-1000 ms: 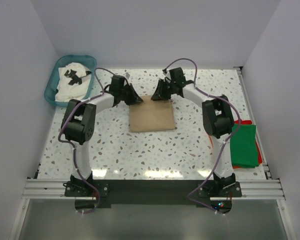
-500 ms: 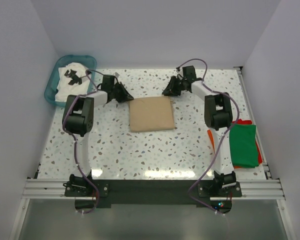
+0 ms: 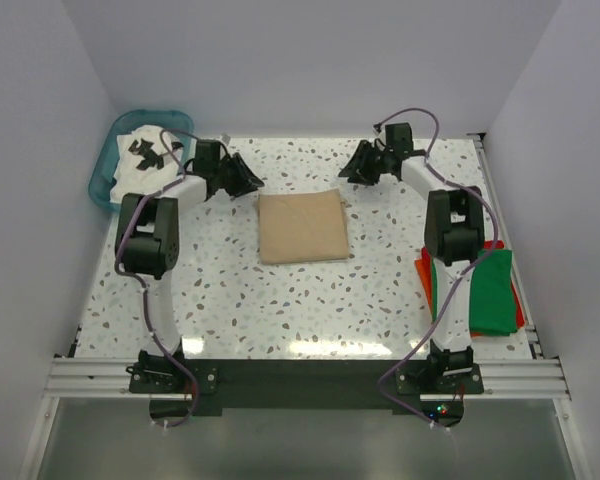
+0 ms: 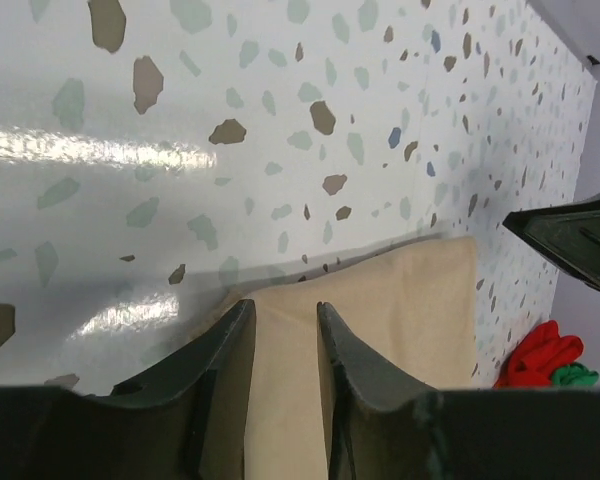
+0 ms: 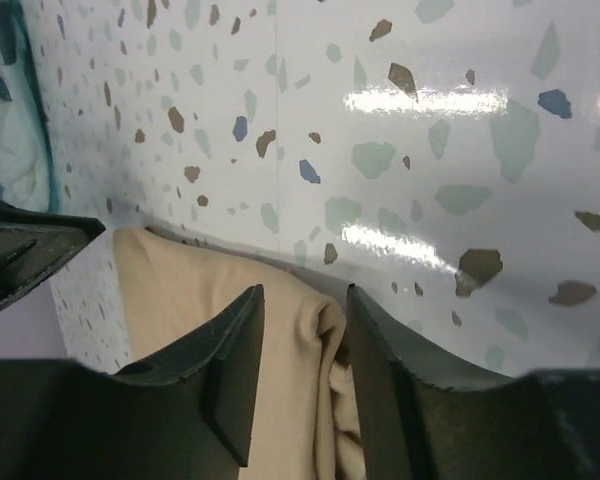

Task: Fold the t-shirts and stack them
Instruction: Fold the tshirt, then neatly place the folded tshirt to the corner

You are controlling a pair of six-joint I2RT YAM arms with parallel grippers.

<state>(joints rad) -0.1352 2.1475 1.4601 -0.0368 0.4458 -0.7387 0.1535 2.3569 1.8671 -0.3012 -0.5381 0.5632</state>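
The tan t-shirt lay folded into a flat square near the middle of the bench, a little toward the far edge. The left gripper was held near its far-left corner and the right gripper near its far-right corner, both clear of the cloth. Each claw was seen partly open, its fingers parted by a modest gap, and nothing was gripped by either.

The green t-shirt was laid folded over the red-orange t-shirt at the bench's right edge. The white t-shirt was bunched in the teal basket at the far-left corner.

The tan cloth was judged light, soft and limp, likely to sag and fall open if lifted by one point. A pinch through all layers at two corners of one edge was judged the safest hold.
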